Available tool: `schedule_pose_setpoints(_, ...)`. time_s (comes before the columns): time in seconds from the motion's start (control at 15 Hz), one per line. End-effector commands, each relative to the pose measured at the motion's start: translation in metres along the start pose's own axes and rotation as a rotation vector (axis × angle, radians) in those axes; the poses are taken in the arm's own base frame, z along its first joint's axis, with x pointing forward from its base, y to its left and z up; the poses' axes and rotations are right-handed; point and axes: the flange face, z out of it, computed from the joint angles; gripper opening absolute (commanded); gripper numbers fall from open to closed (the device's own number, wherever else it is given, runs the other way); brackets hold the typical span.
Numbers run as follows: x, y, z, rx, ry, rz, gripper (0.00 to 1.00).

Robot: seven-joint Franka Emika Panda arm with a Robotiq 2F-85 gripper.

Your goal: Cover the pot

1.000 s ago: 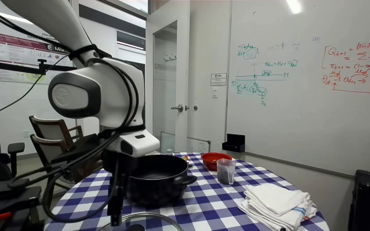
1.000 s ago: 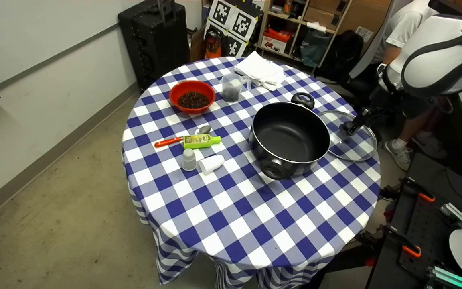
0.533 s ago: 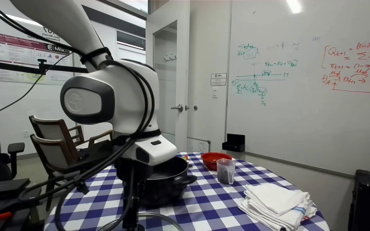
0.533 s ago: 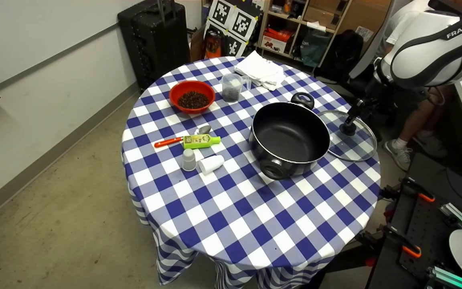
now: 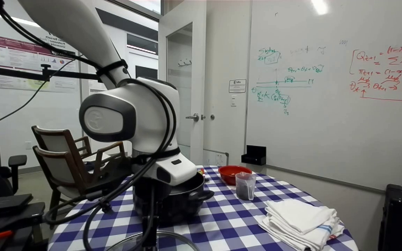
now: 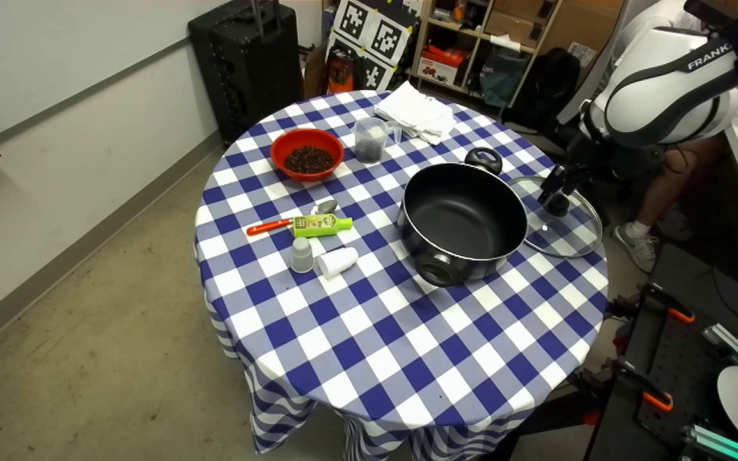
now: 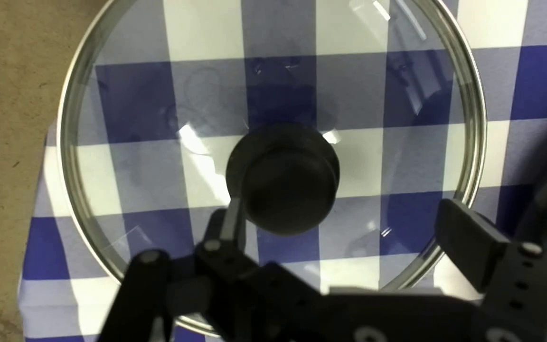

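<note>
The hand (image 7: 342, 218) is released: in the wrist view its fingers (image 7: 466, 242) come from the lower part of the frame and are spread wide apart. The black knob (image 7: 288, 190) of the glass lid (image 7: 354, 161) shows between them near the middle, closer to the finger on the left; whether this finger touches the knob, I cannot tell. The lid lies on the checked tablecloth (image 6: 394, 365). In an exterior view, the pot (image 6: 462, 218) stands upright, right of the middle of the frame, uncovered, with the lid just beside it on the right. In the upper middle there are a red bowl (image 6: 307, 136) with small dark pieces inside, a clear jug (image 6: 369, 137) and folded white cloths (image 6: 415, 112). A green bottle (image 6: 321, 225) lies left of the pot.
</note>
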Motion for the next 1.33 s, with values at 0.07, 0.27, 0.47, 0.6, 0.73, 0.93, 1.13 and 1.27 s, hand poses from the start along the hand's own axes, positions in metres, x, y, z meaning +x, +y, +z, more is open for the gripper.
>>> schedule_pose_setpoints(0.07, 0.0032, 0.0055, 0.0081, 0.004, -0.015, -0.009, 1.00)
schedule_pose_setpoints(0.27, 0.0011, 0.0069, 0.0124, 0.001, -0.027, -0.010, 1.00)
schedule_pose_setpoints(0.47, 0.0016, 0.0062, 0.0142, 0.000, -0.030, -0.012, 0.91)
schedule_pose_setpoints(0.6, 0.0022, 0.0073, 0.0146, -0.001, -0.031, -0.011, 0.67)
schedule_pose_setpoints(0.73, 0.0025, 0.0093, 0.0142, -0.002, -0.030, -0.007, 0.49)
schedule_pose_setpoints(0.93, 0.0024, 0.0111, 0.0142, -0.001, -0.032, -0.003, 0.28)
schedule_pose_setpoints(1.13, 0.0019, 0.0099, 0.0144, 0.005, -0.035, -0.003, 0.25)
schedule_pose_setpoints(1.27, 0.0011, 0.0093, 0.0121, 0.015, -0.034, -0.005, 0.25)
